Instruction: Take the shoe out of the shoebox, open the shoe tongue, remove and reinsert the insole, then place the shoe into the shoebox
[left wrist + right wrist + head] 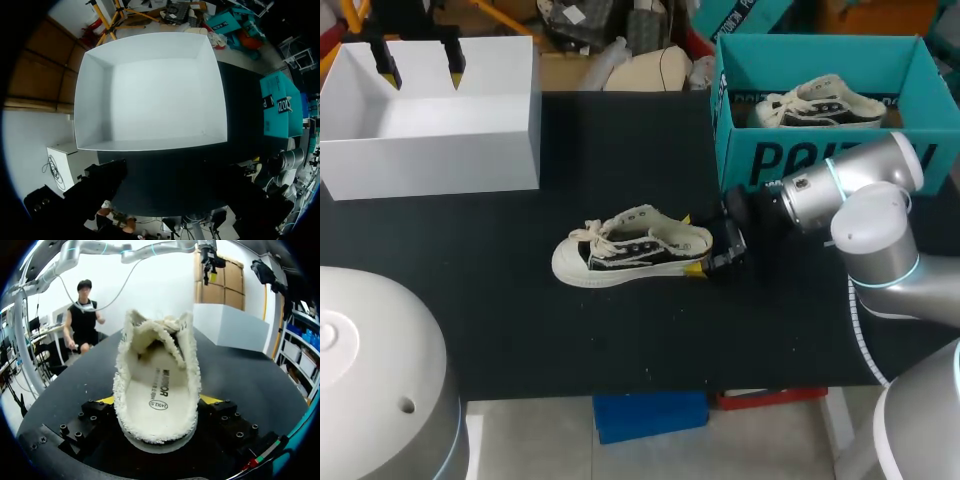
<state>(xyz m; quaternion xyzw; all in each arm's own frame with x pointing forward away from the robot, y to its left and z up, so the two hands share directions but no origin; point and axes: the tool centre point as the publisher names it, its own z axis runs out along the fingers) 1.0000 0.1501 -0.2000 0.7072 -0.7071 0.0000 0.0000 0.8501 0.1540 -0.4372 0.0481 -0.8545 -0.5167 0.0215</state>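
Note:
A cream and black canvas shoe (630, 255) lies on its sole mid-table, toe to the left. My right gripper (692, 243) straddles its heel, open, one yellow tip on each side. In the right wrist view the shoe (157, 365) fills the space between the fingers (107, 400) of the right gripper (158, 400), and its cream insole (159, 390) shows inside. The teal shoebox (740, 160) stands at the back right and holds a second shoe (820, 103). My left gripper (420, 65) hangs open over the white box (430, 150), with nothing between the fingers of the left gripper (175, 200).
The white box (155, 90) at the back left is open-topped with nothing inside. The black table top (520, 330) has bare room in front of and to the left of the shoe. The teal shoebox (280, 105) lies off to the side in the left wrist view.

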